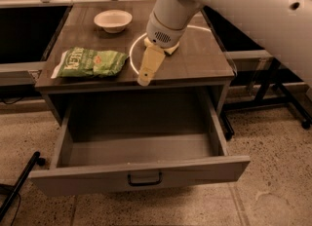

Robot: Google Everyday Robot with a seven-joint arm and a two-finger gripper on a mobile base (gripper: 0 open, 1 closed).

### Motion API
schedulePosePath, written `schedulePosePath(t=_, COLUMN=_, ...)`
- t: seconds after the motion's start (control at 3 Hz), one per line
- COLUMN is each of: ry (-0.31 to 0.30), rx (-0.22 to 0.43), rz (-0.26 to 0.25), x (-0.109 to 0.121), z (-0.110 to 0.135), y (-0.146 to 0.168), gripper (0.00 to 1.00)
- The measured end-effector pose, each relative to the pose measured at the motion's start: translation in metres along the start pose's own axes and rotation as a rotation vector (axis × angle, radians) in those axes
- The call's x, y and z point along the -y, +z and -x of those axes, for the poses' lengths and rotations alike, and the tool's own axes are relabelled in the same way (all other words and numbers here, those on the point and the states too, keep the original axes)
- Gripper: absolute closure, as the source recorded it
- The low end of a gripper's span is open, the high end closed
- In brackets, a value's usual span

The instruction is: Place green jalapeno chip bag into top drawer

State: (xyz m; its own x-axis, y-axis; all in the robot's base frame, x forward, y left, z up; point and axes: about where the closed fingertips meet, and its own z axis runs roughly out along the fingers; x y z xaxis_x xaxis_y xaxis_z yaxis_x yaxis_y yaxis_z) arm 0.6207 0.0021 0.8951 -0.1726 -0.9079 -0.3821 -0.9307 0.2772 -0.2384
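Observation:
The green jalapeno chip bag point(90, 62) lies flat on the left front of the cabinet top point(200, 64), white lettering up. The top drawer point(141, 176) stands pulled fully open below it, with nothing inside and its dark handle point(145, 178) at the front centre. My gripper point(144, 79) hangs from the white arm over the front middle of the cabinet top, to the right of the bag and apart from it, its tip near the top's front edge.
A white bowl point(113, 20) sits at the back of the cabinet top. A yellow sponge point(170, 49) lies mostly hidden under my wrist, inside a white ring mark. Dark table legs point(273, 88) stand to the right, a black leg point(19, 183) at lower left.

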Motion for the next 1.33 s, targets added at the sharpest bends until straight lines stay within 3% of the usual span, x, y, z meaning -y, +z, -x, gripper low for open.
schedulePosePath(t=0.67, ry=-0.019, rx=0.027, rz=0.0, x=0.003, z=0.013, y=0.005, gripper=0.0)
schedulePosePath(t=1.33, ry=-0.099, rx=0.071, rz=-0.006, x=0.014, z=0.058, y=0.023, gripper=0.0)
